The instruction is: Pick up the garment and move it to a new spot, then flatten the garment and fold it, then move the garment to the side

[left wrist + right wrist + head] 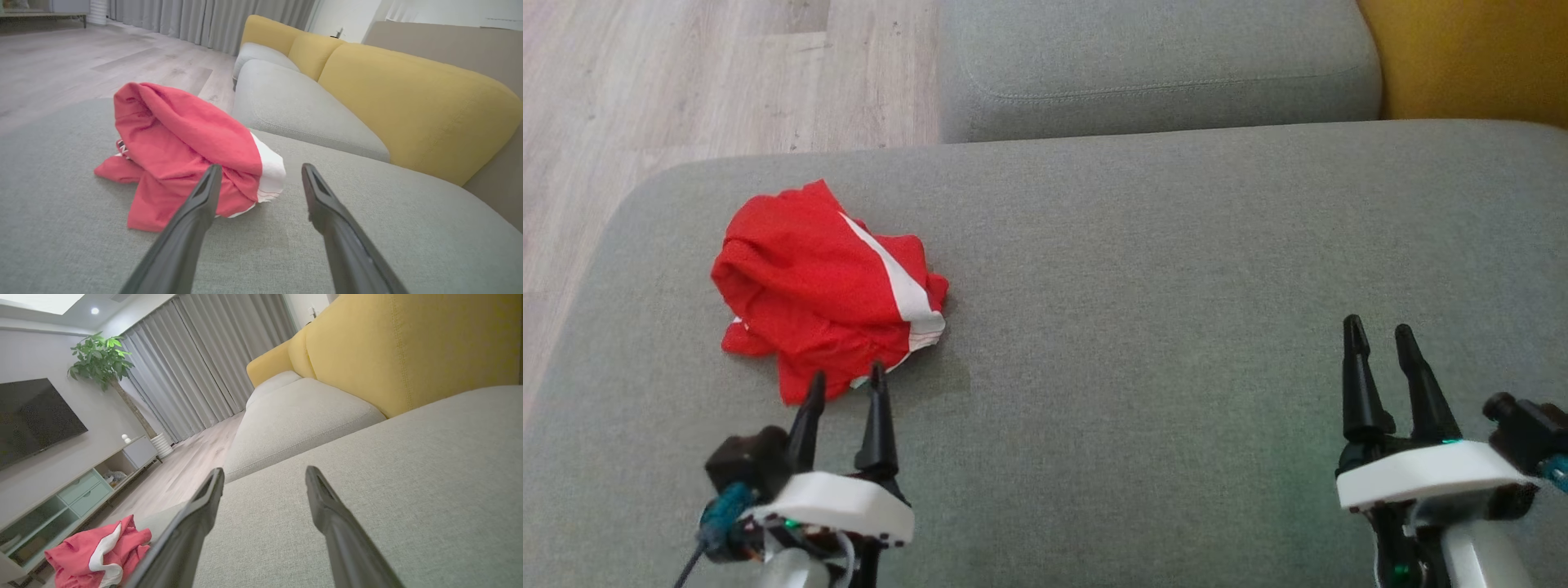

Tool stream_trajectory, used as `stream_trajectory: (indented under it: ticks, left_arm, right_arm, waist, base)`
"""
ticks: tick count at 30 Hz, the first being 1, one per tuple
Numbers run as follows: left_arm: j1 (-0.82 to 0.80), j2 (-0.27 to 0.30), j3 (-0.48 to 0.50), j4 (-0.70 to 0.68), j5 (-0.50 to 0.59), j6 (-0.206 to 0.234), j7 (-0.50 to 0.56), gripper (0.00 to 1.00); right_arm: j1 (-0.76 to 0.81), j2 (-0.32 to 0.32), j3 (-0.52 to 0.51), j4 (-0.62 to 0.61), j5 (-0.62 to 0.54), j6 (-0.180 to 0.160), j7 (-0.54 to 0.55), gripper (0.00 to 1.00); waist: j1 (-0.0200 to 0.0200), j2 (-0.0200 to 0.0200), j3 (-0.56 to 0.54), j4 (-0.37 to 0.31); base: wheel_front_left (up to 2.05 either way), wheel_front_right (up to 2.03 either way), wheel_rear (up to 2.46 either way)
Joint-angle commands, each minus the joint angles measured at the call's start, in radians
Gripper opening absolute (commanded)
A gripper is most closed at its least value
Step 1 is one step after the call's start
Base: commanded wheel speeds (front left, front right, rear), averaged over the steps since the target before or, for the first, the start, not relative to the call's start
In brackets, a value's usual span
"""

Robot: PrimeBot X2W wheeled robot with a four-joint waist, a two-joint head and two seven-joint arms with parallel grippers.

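A crumpled red garment (821, 290) with a white stripe lies bunched on the grey sofa seat (1160, 269), towards its left end. My left gripper (846, 380) stands open just short of the garment's near edge, its fingertips right at the cloth with nothing between them. In the left wrist view the garment (179, 155) lies just beyond the open fingers (204, 192), mostly to their left. My right gripper (1380, 331) is open over bare cushion at the lower right, far from the cloth. The right wrist view has the garment (98, 551) at its lower left.
A second grey seat cushion (1152, 65) adjoins at the back, with a yellow backrest (1470, 57) to the right. Wooden floor (686, 82) lies past the sofa's left edge. A TV, a cabinet (69, 486), a plant and curtains stand across the room.
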State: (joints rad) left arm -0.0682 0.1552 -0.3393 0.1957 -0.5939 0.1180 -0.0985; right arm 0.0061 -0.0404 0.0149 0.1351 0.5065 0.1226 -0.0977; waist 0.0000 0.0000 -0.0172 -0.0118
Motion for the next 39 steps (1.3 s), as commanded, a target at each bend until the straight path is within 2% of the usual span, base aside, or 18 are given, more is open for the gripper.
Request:
stream_trajectory:
  ticks: [1, 18, 23, 26, 31, 39]
  left_arm:
    - [-0.068, 0.023, -0.003, -0.03, 0.044, 0.018, -0.016, 1.0]
    - [-0.129, 0.088, -0.173, -0.02, 0.243, 0.127, -0.065, 1.0]
    - [-0.128, 0.08, -0.186, -0.025, 0.234, 0.143, -0.08, 1.0]
    - [-0.112, 0.062, -0.16, -0.044, 0.188, 0.139, -0.089, 1.0]
    - [-0.077, 0.041, -0.112, -0.069, 0.154, 0.106, -0.104, 1.0]
    - [-0.032, 0.009, -0.069, -0.045, 0.187, 0.056, -0.124, 1.0]
  right_arm:
    - [-0.027, -0.007, 0.021, -0.05, -0.049, 0.005, -0.016, 1.0]
    - [-0.024, -0.008, 0.052, -0.082, -0.331, 0.006, -0.066, 1.0]
    - [-0.017, -0.008, 0.059, -0.089, -0.365, 0.006, -0.081, 1.0]
    - [-0.012, -0.008, 0.058, -0.087, -0.35, 0.006, -0.089, 1.0]
    - [0.002, -0.009, 0.06, -0.061, -0.307, 0.007, -0.104, 1.0]
    - [0.007, -0.009, 0.081, 0.029, -0.242, 0.007, -0.125, 1.0]
  waist:
    - [0.0, 0.0, 0.0, 0.0]
    - [0.0, 0.0, -0.002, -0.005]
    - [0.0, 0.0, -0.003, -0.004]
    - [0.0, 0.0, -0.004, -0.003]
    - [0.0, 0.0, -0.006, -0.004]
    - [0.0, 0.0, -0.01, -0.006]
  base:
    - [0.0, 0.0, 0.0]
    - [0.0, 0.0, 0.0]
    - [0.0, 0.0, 0.0]
    - [0.0, 0.0, 0.0]
    - [0.0, 0.0, 0.0]
    - [0.0, 0.0, 0.0]
